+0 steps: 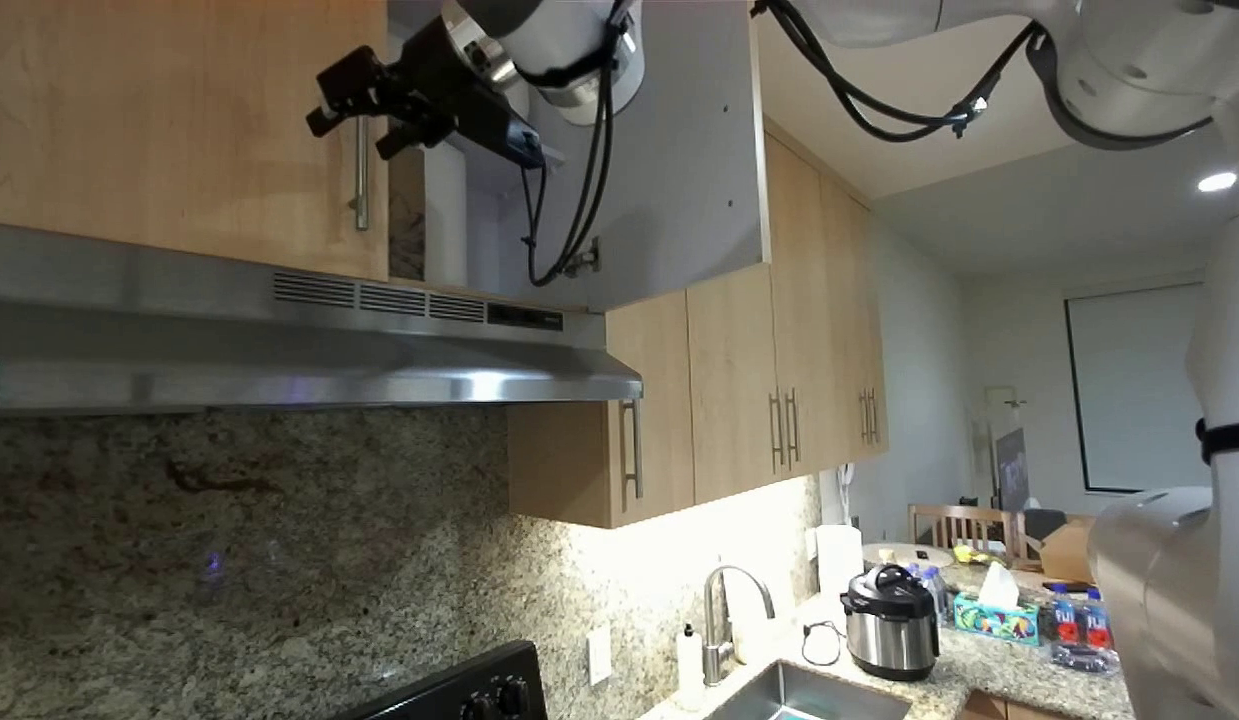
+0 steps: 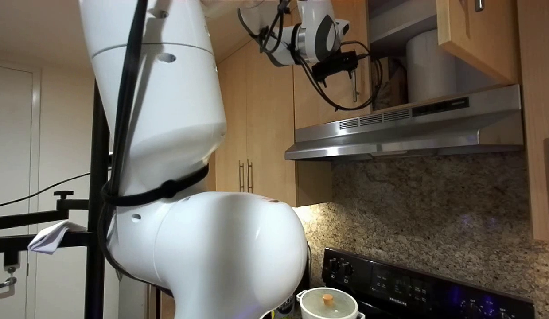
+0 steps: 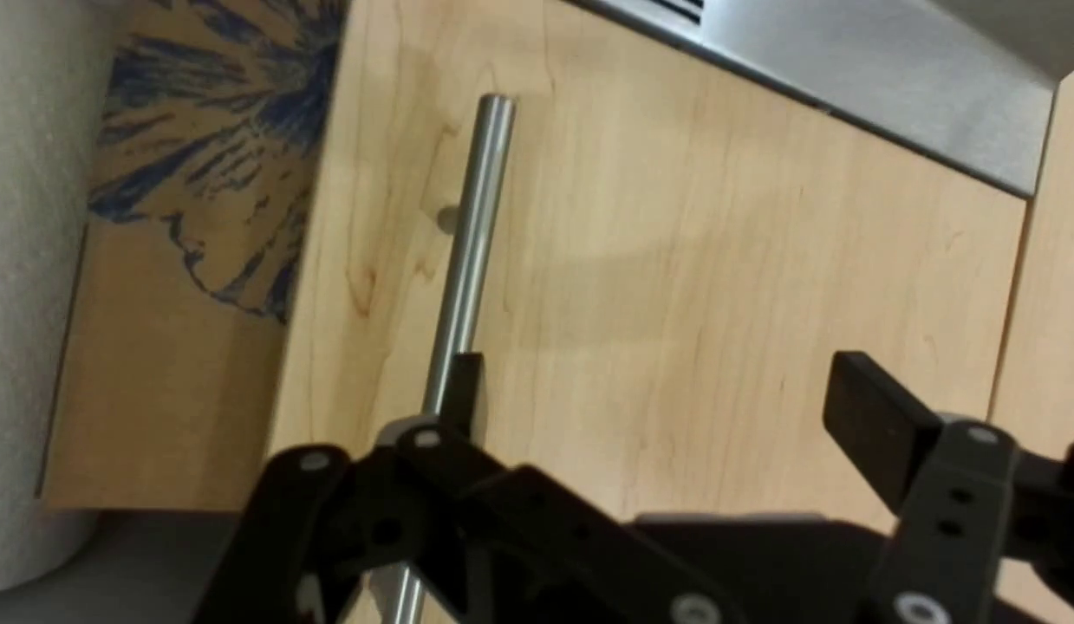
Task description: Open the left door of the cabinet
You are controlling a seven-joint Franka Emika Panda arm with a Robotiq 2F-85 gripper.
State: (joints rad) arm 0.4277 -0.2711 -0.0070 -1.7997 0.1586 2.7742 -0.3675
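Two fingers [image 3: 883, 425] of my hand [image 3: 662, 390] are wide apart, one by the handle [image 3: 469, 243] of the left door [image 3: 719, 260]. That door, in front of my hand, looks closed. Past my hand, the cabinet [image 2: 400, 30] holds a white tube [image 2: 429, 66] and a brown thing [image 3: 190, 364] with a blue flower.

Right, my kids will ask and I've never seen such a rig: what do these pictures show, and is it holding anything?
The white machine is a robot arm ending in a black hand. Two pictures come from cameras outside it; the close-up is from its wrist and looks upside down. Nothing is held: the open hand is in front of the closed left door of a cabinet, one finger by the metal handle; contact is unclear. The right door stands open. A pressure cooker and tissue box sit on the counter.
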